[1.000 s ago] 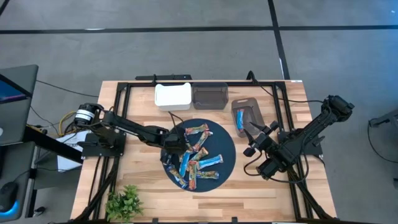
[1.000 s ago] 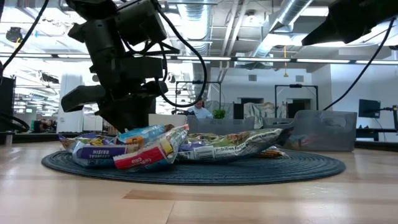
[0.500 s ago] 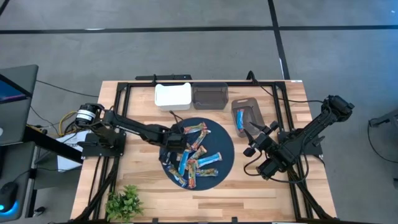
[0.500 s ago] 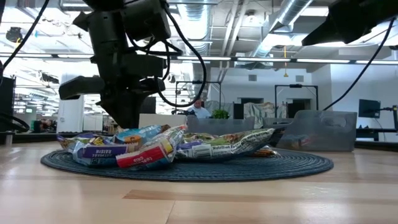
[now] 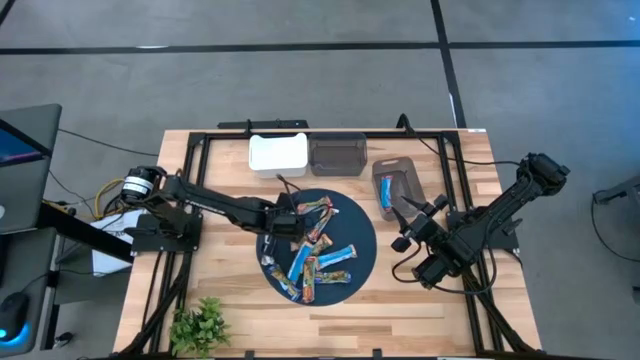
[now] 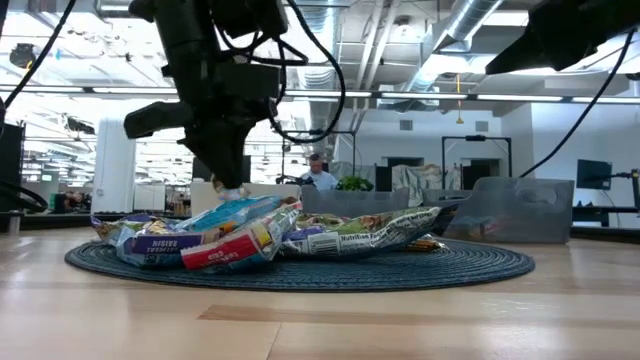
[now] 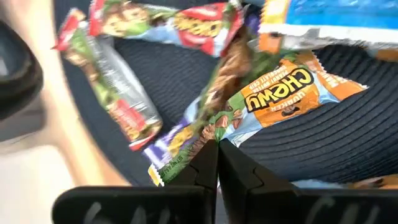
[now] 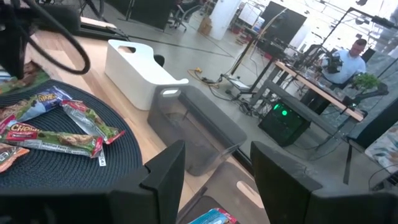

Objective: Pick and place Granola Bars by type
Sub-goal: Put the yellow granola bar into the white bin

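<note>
Several granola bars (image 5: 318,250) in blue, orange-red and brown-green wrappers lie heaped on a round dark mat (image 5: 362,225); the low view shows the heap (image 6: 300,232) from the side. My left gripper (image 5: 290,225) stands over the heap's left part, shut on a brown-green bar (image 7: 214,106). My right gripper (image 5: 415,222) hangs open to the right of the mat, touching nothing, its fingers apart in the right wrist view (image 8: 211,171). One blue bar (image 5: 387,190) lies in a grey tray (image 5: 405,172). My left gripper (image 7: 216,149) pinches the near end of the brown-green bar's wrapper (image 7: 194,144) between its two fingers, coming from above and pointing down (image 6: 230,186). That end is raised off the heap. The bar's far end (image 7: 233,59) is lifted clear of the other bars too.
A white bin (image 5: 278,155) and a dark grey bin (image 5: 338,155) stand at the far edge behind the mat. A small green plant (image 5: 200,322) sits at the near left corner. Black rails (image 5: 190,160) frame the table. A person sits in the room beyond (image 8: 348,59).
My left gripper has shut, risen from the heap and moved a little toward the far edge. The bar it holds has come up with it, and the neighbouring bars in the heap have shifted slightly. The right arm has kept still.
</note>
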Robot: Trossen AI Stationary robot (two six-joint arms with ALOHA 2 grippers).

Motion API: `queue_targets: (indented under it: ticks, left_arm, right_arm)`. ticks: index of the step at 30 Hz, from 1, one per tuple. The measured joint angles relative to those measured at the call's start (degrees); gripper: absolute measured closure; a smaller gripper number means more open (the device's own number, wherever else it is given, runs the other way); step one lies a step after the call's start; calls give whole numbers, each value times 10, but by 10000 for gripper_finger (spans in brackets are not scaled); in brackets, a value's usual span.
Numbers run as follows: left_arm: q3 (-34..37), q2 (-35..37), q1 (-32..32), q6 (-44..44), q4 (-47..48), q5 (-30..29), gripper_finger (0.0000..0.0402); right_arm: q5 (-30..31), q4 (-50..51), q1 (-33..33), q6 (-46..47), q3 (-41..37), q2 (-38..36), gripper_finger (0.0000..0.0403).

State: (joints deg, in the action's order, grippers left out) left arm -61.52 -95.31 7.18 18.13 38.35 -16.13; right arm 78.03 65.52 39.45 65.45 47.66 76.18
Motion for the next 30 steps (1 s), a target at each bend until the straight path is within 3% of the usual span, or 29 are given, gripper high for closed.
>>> queue_targets:
  ticks: [11, 21, 26, 30]
  left_arm:
    - [-60, 1, -1, -6, 61, -128, 401]
    - [-70, 1, -63, -56, 62, -365, 401]
    - [-70, 1, -145, -96, 62, -375, 401]
    - [-69, 1, -213, -117, 44, -343, 401]
  right_arm:
    - [-1, 0, 0, 0, 0, 0, 226]
    - [-1, 0, 0, 1, 0, 0, 226]
    - [-1, -1, 0, 1, 0, 0, 226]
    - [-1, -1, -1, 1, 0, 0, 226]
